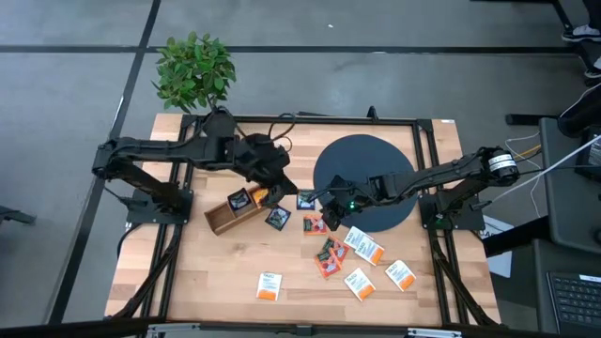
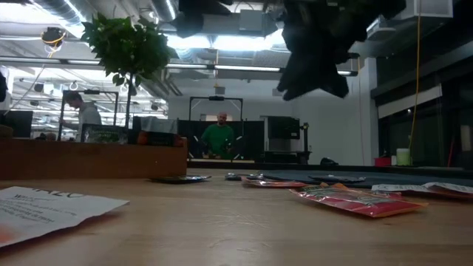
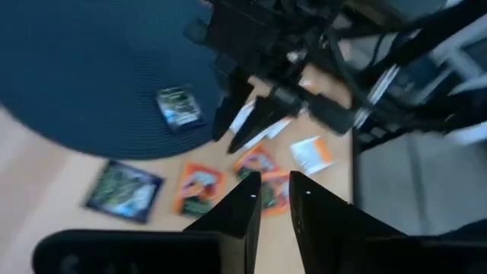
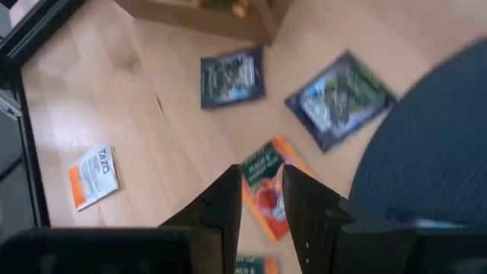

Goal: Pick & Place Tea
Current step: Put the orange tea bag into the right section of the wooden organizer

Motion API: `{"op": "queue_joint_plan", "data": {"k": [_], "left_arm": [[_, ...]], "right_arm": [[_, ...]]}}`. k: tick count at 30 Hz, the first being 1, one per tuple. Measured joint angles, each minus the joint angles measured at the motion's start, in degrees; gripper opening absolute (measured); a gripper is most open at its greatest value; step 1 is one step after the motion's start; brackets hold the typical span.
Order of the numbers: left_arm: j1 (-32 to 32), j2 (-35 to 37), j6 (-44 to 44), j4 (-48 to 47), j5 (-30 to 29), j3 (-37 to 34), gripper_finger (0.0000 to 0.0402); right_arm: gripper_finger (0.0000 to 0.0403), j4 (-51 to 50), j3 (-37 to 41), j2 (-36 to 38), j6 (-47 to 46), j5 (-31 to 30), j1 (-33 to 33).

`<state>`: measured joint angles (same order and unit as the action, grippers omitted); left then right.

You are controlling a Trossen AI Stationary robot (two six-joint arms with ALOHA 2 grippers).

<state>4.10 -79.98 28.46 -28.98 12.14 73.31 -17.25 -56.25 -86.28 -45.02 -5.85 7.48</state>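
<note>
Several tea sachets lie flat on the wooden table: dark ones (image 1: pixel 306 199) (image 1: pixel 277 218), red-orange ones (image 1: pixel 315 224) (image 1: pixel 329 257) and white ones with an orange band (image 1: pixel 363 246) (image 1: pixel 269 285). My right gripper (image 1: pixel 329 216) (image 4: pixel 260 179) hangs above a red-orange sachet (image 4: pixel 266 190) without touching it, its fingers a narrow gap apart. My left gripper (image 1: pixel 279 188) (image 3: pixel 274 179) hovers at the right end of the wooden box (image 1: pixel 235 208), also narrowly open and empty. The box holds a dark sachet (image 1: pixel 239 199) and an orange one (image 1: pixel 259 196).
A large dark round disc (image 1: pixel 364 183) lies on the far right of the table, with one dark sachet (image 3: pixel 179 106) on it. A potted plant (image 1: pixel 194 70) stands at the far left corner. Bare wood shows along the near left (image 1: pixel 188 272). People stand in the room behind (image 2: pixel 219 137).
</note>
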Motion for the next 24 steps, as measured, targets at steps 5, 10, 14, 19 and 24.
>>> {"op": "queue_joint_plan", "data": {"k": [5,10,14,19,24], "left_arm": [[-0.67,-0.6,11.57,14.12,1.18,-11.33,0.0061],[-1.52,-3.56,24.0,25.98,1.28,-19.96,0.0064],[-1.92,-6.14,29.08,30.6,1.04,-21.69,0.0067],[-3.29,-10.12,29.54,32.43,0.88,-21.72,0.0068],[-5.35,-15.31,29.11,34.69,0.25,-21.76,0.0069]], "right_arm": [[0.0099,5.04,4.25,-0.02,-5.08,2.16,0.66],[0.0099,8.67,7.95,-0.02,-9.04,5.06,0.64],[0.0099,9.41,10.18,-0.02,-11.71,6.45,0.64],[0.0099,10.33,12.38,-0.55,-12.1,7.48,0.66],[0.0099,11.41,12.46,-3.51,-11.49,7.52,0.64]]}}
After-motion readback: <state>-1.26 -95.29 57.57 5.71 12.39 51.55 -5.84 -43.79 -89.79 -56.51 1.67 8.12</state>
